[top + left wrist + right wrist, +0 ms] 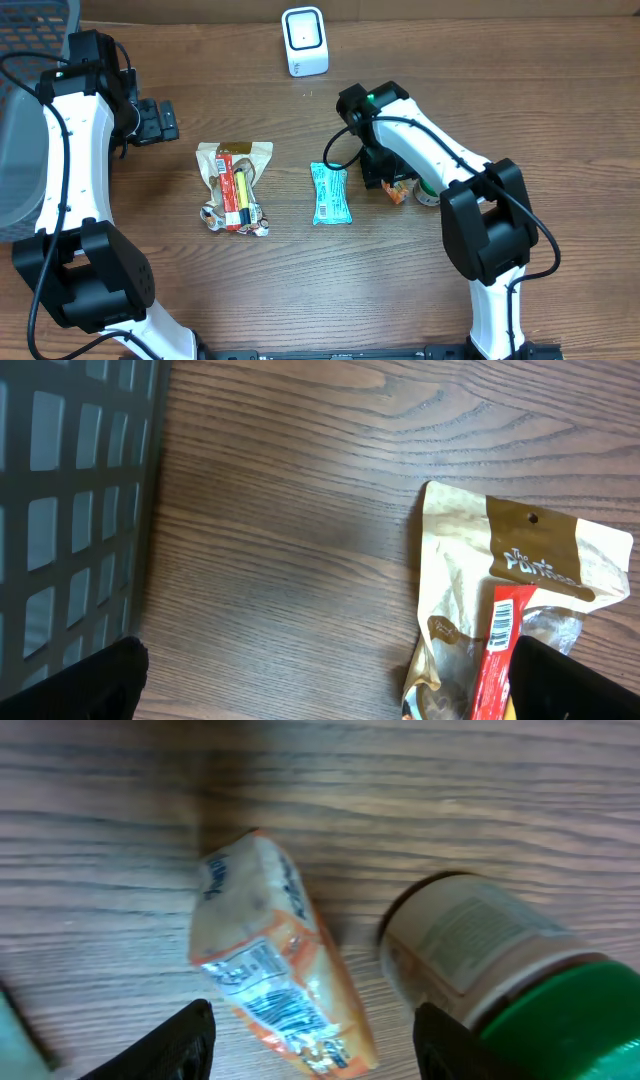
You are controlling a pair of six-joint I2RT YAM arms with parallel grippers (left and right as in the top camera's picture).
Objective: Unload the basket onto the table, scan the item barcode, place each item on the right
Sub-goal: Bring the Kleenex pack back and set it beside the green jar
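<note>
Overhead, the white scanner (304,41) stood at the far edge of the table (520,80). The right gripper (385,176) hung over a small orange packet (398,192), which lay well short of the scanner and just beside a green-lidded jar (428,193). A teal bar (330,194) and a brown pouch (233,186) lay further left. The left gripper (156,120) waited near the basket (25,60), clear of everything. This view could not show how wide either pair of jaws stood.

The left wrist view showed its jaws fully apart and empty, with the brown pouch (500,610) and a red barcoded wrapper (495,650) ahead. The orange packet was not in sight.

The right wrist view alone showed the packet (275,970) close up: a puffy, crinkled film bag, probably light, soft and slick, with printed code along one side. The right gripper (315,1045) had its jaws apart, straddling the packet's near end without touching it. A pinch across the narrow width, away from the code, looked best, since the jar (490,960) crowded one side.
</note>
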